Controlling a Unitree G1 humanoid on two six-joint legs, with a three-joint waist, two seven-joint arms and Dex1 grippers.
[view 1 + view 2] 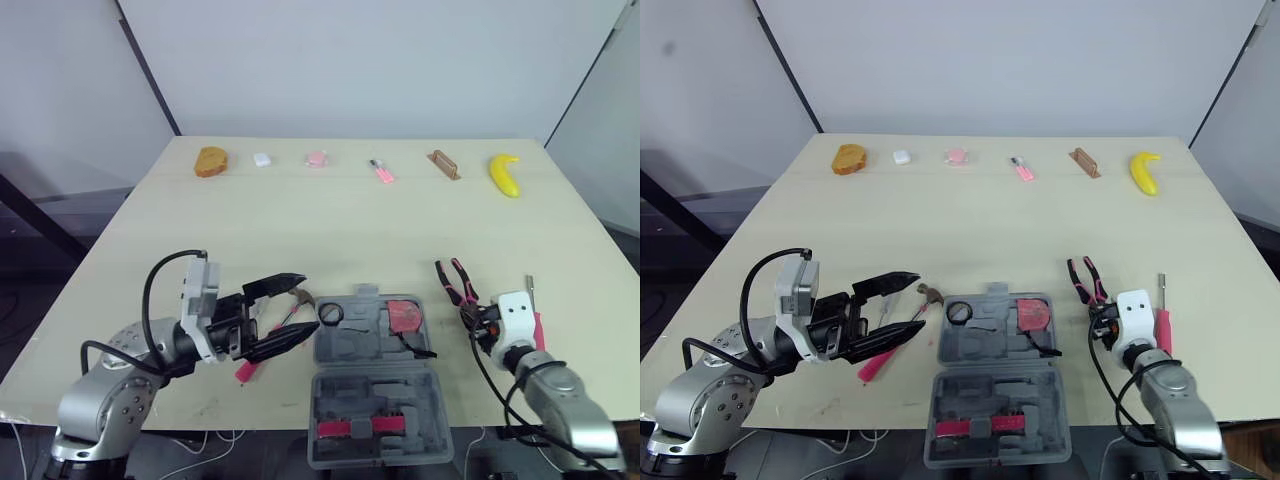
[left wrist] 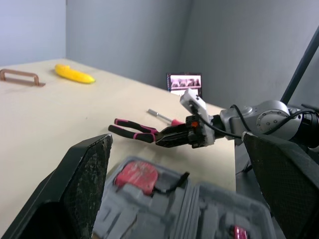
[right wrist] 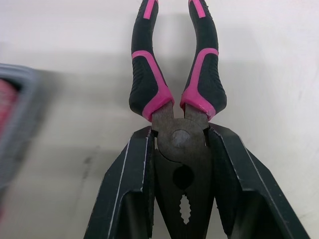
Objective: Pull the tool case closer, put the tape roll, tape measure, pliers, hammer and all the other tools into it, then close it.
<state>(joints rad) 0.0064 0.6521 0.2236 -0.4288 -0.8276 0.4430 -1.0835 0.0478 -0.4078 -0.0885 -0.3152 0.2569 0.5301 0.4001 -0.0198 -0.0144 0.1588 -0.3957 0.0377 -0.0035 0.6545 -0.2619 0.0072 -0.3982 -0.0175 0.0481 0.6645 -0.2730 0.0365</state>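
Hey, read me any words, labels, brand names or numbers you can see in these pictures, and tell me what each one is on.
No text can be read anywhere.
Small screen behind the table: shows a picture, any writing too blurred.
Red tape measure in the tool case: any label too small to read.
Pliers in the right claw: no marking visible.
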